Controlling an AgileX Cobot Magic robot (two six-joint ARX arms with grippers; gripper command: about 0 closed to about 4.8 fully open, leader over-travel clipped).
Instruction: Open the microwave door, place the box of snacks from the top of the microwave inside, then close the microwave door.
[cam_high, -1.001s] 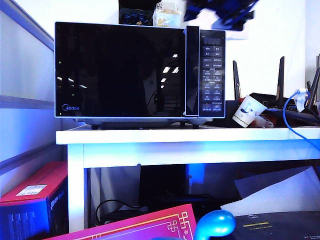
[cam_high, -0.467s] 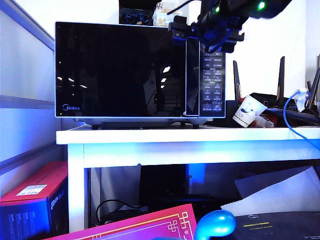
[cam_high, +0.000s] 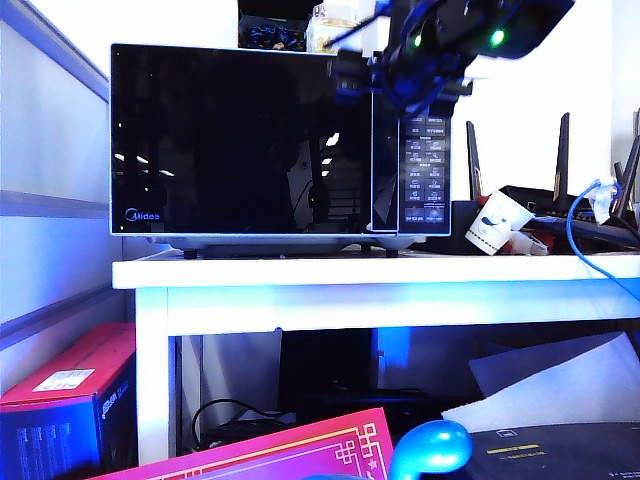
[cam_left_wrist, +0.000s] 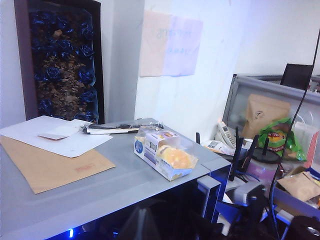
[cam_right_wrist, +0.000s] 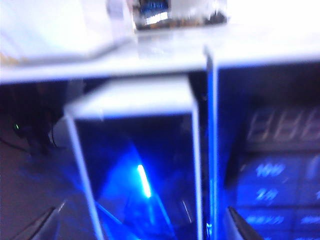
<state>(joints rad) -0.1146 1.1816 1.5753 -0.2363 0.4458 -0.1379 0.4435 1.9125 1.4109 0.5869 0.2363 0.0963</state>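
The microwave (cam_high: 280, 145) stands on a white table with its glossy black door (cam_high: 240, 140) closed. On its top sits the clear box of snacks (cam_high: 335, 25) (cam_left_wrist: 165, 155) with pale yellow contents. My right gripper (cam_high: 400, 80) (cam_right_wrist: 145, 230) is open in front of the microwave's upper right. Its fingers (cam_right_wrist: 50, 220) are spread wide, one before the door's glass left of the handle strip (cam_right_wrist: 135, 165) and one before the button panel (cam_right_wrist: 270, 170). My left gripper (cam_left_wrist: 141, 225) shows only as a dark wedge with its fingers together, above the level of the microwave's top, away from the snack box.
A dark box of blue-wrapped items (cam_high: 268, 35) (cam_left_wrist: 62, 60) stands behind the snack box, with papers (cam_left_wrist: 55, 135) and a brown envelope (cam_left_wrist: 50, 167) beside it. A paper cup (cam_high: 495, 222), routers and a blue cable (cam_high: 580, 215) crowd the table right of the microwave.
My right arm has come down from above the microwave's top to the front of the door's upper right corner. The door and the snack box have not moved.
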